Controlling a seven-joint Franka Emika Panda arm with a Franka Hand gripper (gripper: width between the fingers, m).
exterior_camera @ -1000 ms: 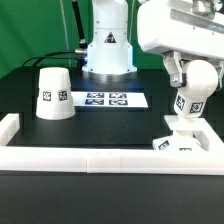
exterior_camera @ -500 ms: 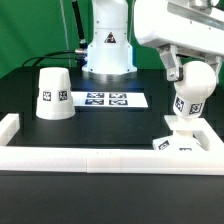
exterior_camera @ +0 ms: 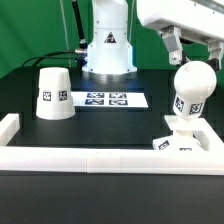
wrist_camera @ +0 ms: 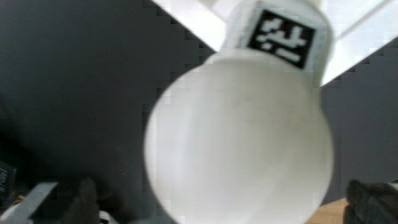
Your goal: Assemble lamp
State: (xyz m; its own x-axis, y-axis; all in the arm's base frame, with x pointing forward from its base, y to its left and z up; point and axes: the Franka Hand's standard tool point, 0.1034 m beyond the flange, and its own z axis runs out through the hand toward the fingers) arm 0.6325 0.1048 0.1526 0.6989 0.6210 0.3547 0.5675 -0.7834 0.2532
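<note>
Bulb (exterior_camera: 192, 88): white, ball-shaped on a neck; standing on the base at the exterior view's right, close to the front rail.
Bulb axis: long axis upright, ball end up, neck down onto the base; whether it is fully seated cannot be told.
Bulb marking: two black-and-white square tags (exterior_camera: 180, 103) on the neck, a pattern only; in the wrist view one tag sits beyond the ball.
Base (exterior_camera: 180, 140): small white stand with a flared foot and a raised flat top, on the bench under the bulb, with square tags on its near faces.
Fingers (exterior_camera: 196, 58): spread wide apart, just above the ball, clamped on nothing; both dark tips (wrist_camera: 63, 203) flank the bulb in the wrist view.
Shade (exterior_camera: 52, 93): white tapered cup, wide mouth down on the bench, narrow end up, well apart at the exterior view's left; two square tags on its side.
Marker board (exterior_camera: 105, 99): flat white strip of tags, between shade and bulb.
Rails (exterior_camera: 100, 160): long white border pieces along the front and sides.
Bench (exterior_camera: 110, 128): black surface.
</note>
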